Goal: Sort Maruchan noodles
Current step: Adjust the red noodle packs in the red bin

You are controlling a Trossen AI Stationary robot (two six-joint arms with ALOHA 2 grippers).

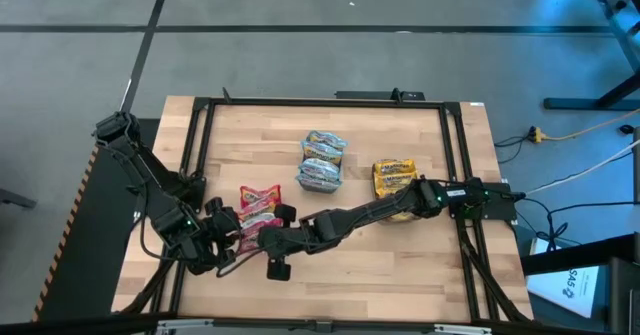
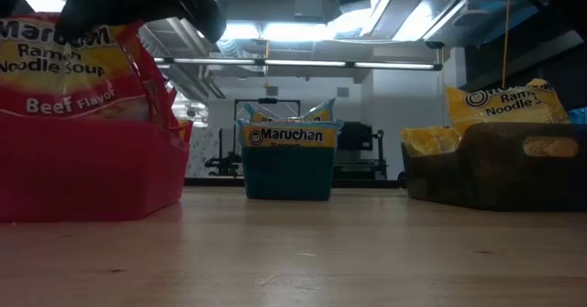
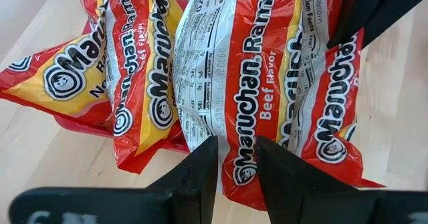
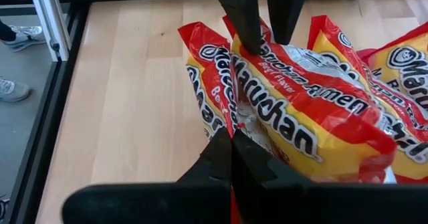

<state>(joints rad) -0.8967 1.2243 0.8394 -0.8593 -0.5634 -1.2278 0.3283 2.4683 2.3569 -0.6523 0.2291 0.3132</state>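
Several red Maruchan Beef packets [image 1: 260,210] stand on edge in a pink bin [image 2: 83,174] at the table's near left. My left gripper [image 3: 237,167] is above them, part open at one red packet [image 3: 267,70]. My right gripper [image 4: 232,154] reaches in from the right across the table and is shut on the outermost red packet [image 4: 301,100]. Light-blue packets [image 1: 322,160] fill a teal bin [image 2: 287,169] at mid-table. Yellow packets [image 1: 393,178] sit in a grey bin [image 2: 500,165] to the right. My left gripper has its two fingers apart at the red packet, coming from above. The packet stands on edge among the other red packets in the pink bin. My right gripper is shut on the edge of the outermost packet [image 4: 234,134], opposite my left fingers [image 4: 246,23]. The fingers themselves hide how much wrapper is between them.
A black frame [image 1: 200,125] runs round the wooden table top. Bare wood lies along the near edge [image 1: 380,275] and the far side [image 1: 260,130]. A person's shoes [image 4: 13,37] show on the floor beyond the table's edge.
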